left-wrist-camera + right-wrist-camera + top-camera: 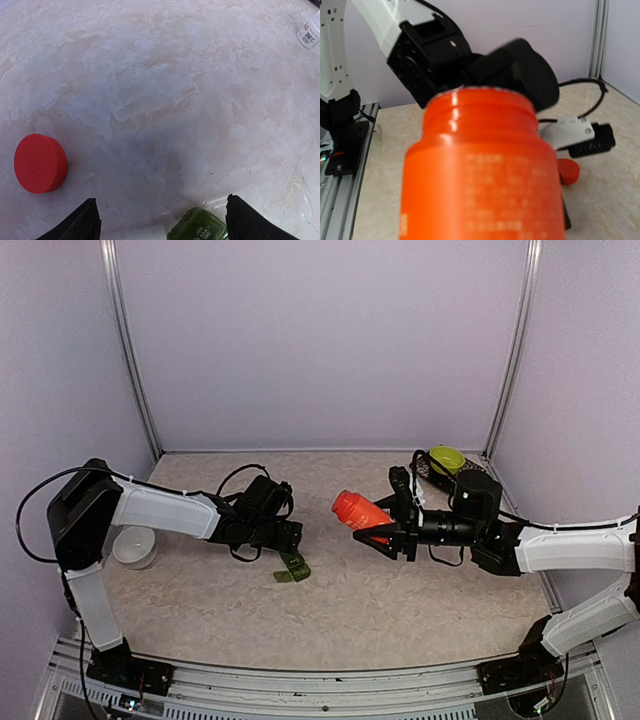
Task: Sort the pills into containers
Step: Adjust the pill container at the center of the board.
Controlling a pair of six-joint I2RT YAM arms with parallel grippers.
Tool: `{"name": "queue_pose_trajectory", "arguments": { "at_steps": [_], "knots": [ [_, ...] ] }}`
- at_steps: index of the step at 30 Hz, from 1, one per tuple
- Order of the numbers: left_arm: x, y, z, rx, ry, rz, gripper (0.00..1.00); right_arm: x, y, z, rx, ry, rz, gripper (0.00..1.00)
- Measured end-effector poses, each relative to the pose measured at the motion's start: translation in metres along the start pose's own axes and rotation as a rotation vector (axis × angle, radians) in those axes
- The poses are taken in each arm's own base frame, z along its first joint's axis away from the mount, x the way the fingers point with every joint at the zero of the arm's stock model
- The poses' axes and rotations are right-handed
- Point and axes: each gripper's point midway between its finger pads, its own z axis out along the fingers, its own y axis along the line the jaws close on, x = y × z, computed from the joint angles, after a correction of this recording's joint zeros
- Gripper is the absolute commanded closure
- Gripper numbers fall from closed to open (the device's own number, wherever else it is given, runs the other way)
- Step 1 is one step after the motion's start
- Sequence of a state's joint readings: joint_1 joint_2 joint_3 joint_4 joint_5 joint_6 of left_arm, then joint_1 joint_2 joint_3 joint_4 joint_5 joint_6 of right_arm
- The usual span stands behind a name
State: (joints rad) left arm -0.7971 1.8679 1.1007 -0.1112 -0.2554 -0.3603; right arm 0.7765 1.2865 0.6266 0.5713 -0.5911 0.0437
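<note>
Camera above: my right gripper (384, 524) clamps the bottle (352, 507) nearly level, mouth toward the containers (292, 569), I judge for pouring. Left wrist: left gripper (160, 221) has its jaws apart with the containers between them, probably to steady them; cap (40, 163) lies aside. Right wrist: bottle uncapped, pills unseen.

Glossy orange plastic pill bottle (480, 170) with ridged threaded neck, matt red plastic cap (40, 163), shiny dark green plastic pill container (196, 227), smooth marbled stone-look table (150, 90).
</note>
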Motion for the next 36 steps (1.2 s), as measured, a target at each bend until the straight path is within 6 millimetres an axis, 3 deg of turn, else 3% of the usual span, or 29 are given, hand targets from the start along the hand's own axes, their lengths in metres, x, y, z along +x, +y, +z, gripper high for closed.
{"name": "queue_pose_trajectory", "arguments": {
  "at_steps": [9, 16, 25, 32, 36],
  "knots": [
    [-0.004, 0.012, -0.020, -0.003, -0.052, -0.071, 0.19, -0.003, 0.002, 0.001, -0.015, -0.005, 0.000, 0.99],
    [0.009, 0.015, -0.016, 0.011, -0.024, -0.076, 0.20, -0.002, 0.007, 0.003, -0.035, 0.001, 0.004, 0.98],
    [0.025, 0.007, -0.009, 0.158, -0.007, -0.112, 0.23, 0.003, 0.012, 0.004, -0.047, 0.019, 0.017, 0.98],
    [0.018, 0.013, -0.007, 0.253, -0.051, -0.159, 0.26, 0.005, 0.015, 0.005, -0.055, 0.031, 0.024, 0.98],
    [0.012, 0.006, -0.008, 0.326, -0.076, -0.159, 0.28, 0.006, 0.016, 0.006, -0.057, 0.033, 0.025, 0.98]
  ]
}}
